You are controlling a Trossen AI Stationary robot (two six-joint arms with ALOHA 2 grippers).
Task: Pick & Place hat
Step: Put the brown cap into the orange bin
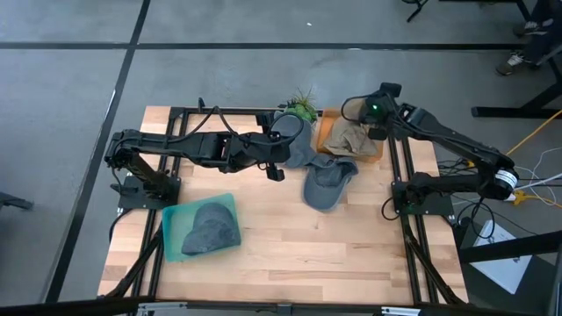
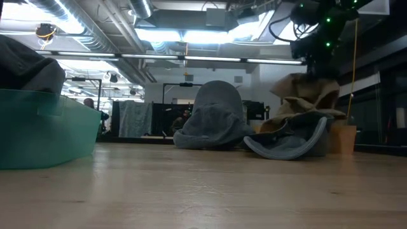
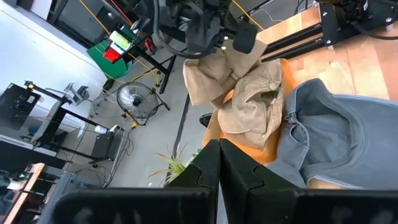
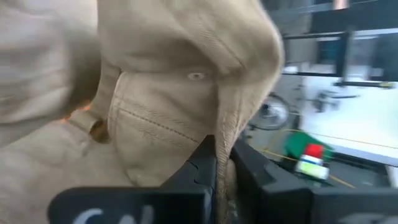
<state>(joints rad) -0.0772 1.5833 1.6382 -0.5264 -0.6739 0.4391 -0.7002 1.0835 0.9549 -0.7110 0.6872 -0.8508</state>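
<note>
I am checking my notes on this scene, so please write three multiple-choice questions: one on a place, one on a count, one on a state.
1. Where does the tan hat lie?
A. in the orange tray
B. in the teal bin
C. on the floor

2. How many hats are in the teal bin?
A. none
B. one
C. three

3. What is the right pincer doing?
A. hanging open over the bin
B. shut on the tan hat
C. resting on the bare table

Answers:
1 A, the high view shows the tan cloth inside the orange tray.
2 B, a single grey hat lies in it.
3 B, the right wrist view shows tan fabric pinched between its fingers.
</note>
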